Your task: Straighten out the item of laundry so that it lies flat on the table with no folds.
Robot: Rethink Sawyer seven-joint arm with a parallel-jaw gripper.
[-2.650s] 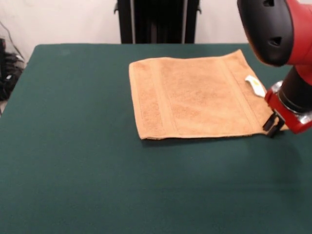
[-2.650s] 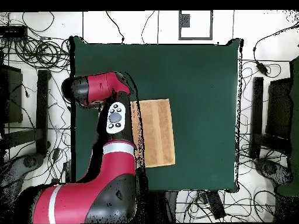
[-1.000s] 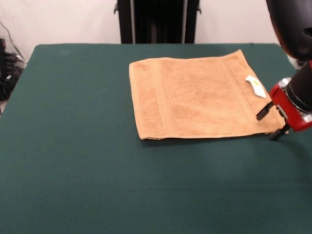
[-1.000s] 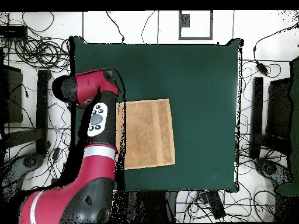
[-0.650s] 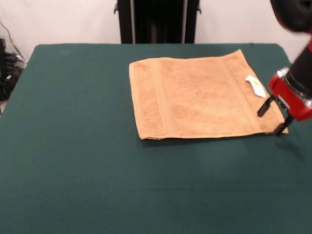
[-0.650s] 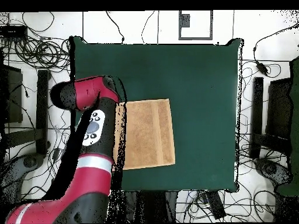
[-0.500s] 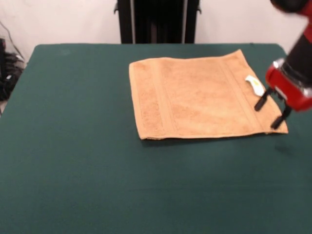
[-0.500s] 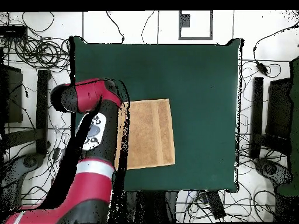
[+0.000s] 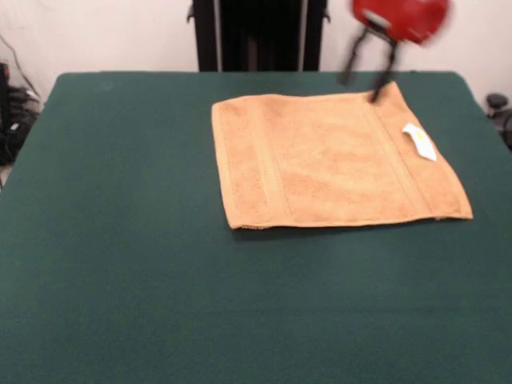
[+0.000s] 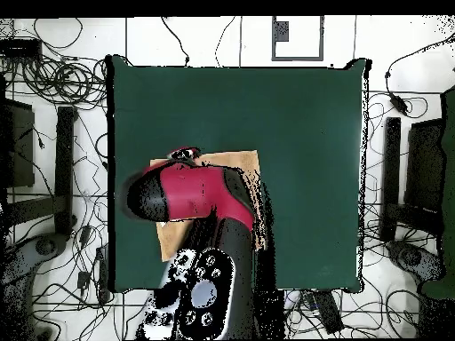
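Hand towel: spread flat on the green tabletop, right of centre, white tag up.
Gripper: raised over the towel's near edge, jaws wide, empty.
Risk: a low pass could snag and refold the near edge.

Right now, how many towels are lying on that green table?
1. A single tan towel lies spread flat on the green table, toward its far right in the front view. From overhead the arm covers much of it, but no second towel shows.
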